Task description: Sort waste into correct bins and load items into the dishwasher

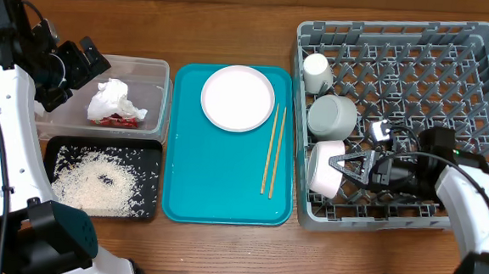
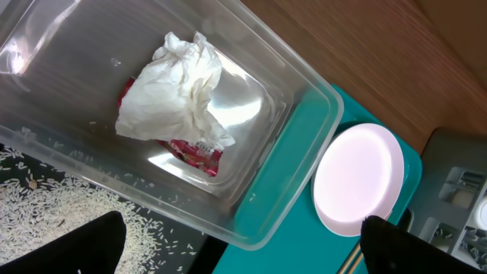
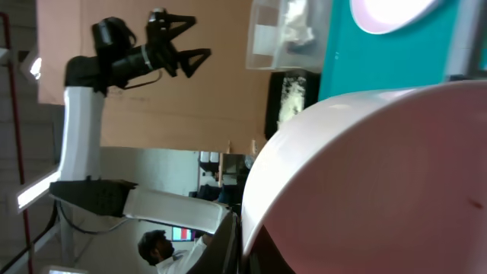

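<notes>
The clear tub (image 1: 159, 68) holds the crumpled napkin (image 1: 112, 99) and the red sauce packet (image 1: 118, 122), both also in the left wrist view (image 2: 179, 87) (image 2: 199, 154). The black tray (image 1: 146, 152) holds loose rice (image 1: 97, 183). My left gripper (image 1: 86, 58) (image 2: 243, 255) is open and empty above the tub. The large plate (image 1: 238, 97) and chopsticks (image 1: 273, 150) lie on the teal tray. The grey dish rack (image 1: 453, 56) holds the cup (image 1: 316, 72), the bowl (image 1: 331, 115) and a small bowl (image 1: 323, 169) on edge. My right gripper (image 1: 342, 171) is shut on that bowl's rim (image 3: 380, 167).
The teal serving tray (image 1: 224, 187) sits between the bins and the rack. The tub stands behind the black tray at the left. The rack's right and rear peg rows hold nothing. Bare wooden table runs along the front and back edges.
</notes>
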`<state>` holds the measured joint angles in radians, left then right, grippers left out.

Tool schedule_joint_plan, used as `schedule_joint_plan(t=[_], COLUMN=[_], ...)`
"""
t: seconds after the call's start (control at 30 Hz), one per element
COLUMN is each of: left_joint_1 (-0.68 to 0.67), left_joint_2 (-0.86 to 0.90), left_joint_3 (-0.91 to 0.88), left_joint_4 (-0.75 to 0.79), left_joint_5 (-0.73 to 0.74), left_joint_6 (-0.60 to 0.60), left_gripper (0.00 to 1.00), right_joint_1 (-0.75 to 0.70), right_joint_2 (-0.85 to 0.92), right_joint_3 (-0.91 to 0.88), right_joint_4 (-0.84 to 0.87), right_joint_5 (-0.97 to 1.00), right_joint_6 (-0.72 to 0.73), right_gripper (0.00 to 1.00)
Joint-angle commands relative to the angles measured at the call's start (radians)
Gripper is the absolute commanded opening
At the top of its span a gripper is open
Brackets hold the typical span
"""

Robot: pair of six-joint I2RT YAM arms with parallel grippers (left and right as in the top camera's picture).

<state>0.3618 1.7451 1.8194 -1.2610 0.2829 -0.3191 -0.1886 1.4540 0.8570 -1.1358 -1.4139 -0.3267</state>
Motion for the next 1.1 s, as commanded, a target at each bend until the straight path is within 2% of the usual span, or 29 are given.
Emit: schedule_joint_plan(t=[0.0, 0.07, 0.3, 0.47, 0.53, 0.57, 0.6, 0.83, 1.07], left_joint_1=[-0.002, -0.002, -0.002, -0.005, -0.004, -0.003, -0.003, -0.003, -0.003], left_joint_2=[-0.013, -0.013, -0.013, -0.013, -0.013, -0.013, -0.013, -0.013, -0.013], left_joint_3=[0.018, 0.018, 0.018, 0.018, 0.018, 0.018, 0.018, 0.018, 0.018], left_joint_4=[0.002, 0.002, 0.002, 0.002, 0.002, 0.002, 0.002, 0.002, 0.002], left_joint_5=[-0.006, -0.006, -0.006, -0.005, -0.006, -0.005, -0.005, -0.005, -0.005], left_joint_6=[-0.01, -0.01, -0.01, -0.01, -0.01, -0.01, -0.01, -0.01, -0.01], left_gripper=[1.0, 1.0, 1.0, 1.0, 1.0, 1.0, 1.0, 1.0, 1.0], right_joint_1=[0.003, 0.003, -0.005, -0.067, -0.108, -0.129, -0.15, -0.262, -0.266], right_joint_2=[0.033, 0.039, 0.039, 0.039, 0.039, 0.039, 0.039, 0.039, 0.039], right_joint_3=[-0.004, -0.004, -0.004, 0.009, 0.019, 0.024, 0.028, 0.109, 0.306], right_joint_4=[0.004, 0.004, 0.004, 0.003, 0.004, 0.004, 0.004, 0.003, -0.047], right_joint_5=[0.042, 0.07, 0.166, 0.187, 0.205, 0.217, 0.226, 0.288, 0.463], right_joint_6=[-0.045, -0.044, -0.04, -0.035, -0.036, -0.035, -0.035, 0.042, 0.192], right_gripper=[0.04, 0.05, 0.24, 0.44, 0.64, 0.68, 1.0, 1.0, 1.0])
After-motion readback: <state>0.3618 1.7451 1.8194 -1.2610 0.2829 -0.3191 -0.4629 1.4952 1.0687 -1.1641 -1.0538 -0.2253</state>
